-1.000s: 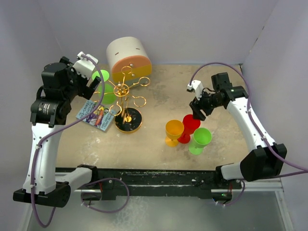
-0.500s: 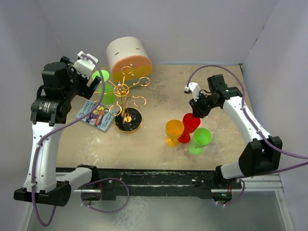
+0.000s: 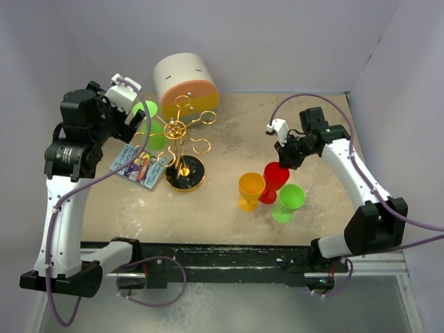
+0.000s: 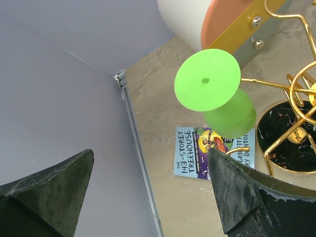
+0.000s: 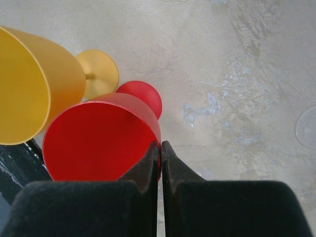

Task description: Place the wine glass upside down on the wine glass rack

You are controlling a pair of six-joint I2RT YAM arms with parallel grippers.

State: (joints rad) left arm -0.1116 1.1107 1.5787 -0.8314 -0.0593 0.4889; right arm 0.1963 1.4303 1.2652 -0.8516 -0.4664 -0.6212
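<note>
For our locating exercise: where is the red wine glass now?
In the top view the red wine glass stands right of centre, between a yellow glass and a green glass, its rim pinched by the right gripper.

The overhead camera sits above and behind my bases and looks down on the whole bench (image 3: 236, 139) from afar. My left wrist camera looks out between the tips of my left claw (image 4: 150, 158), fairly near the green glass (image 4: 207, 79) and rack (image 4: 296, 89). Both also show overhead. My right wrist camera looks down along my right claw (image 5: 160, 145), very close on the red glass (image 5: 98, 138), which the overhead view shares.
</note>
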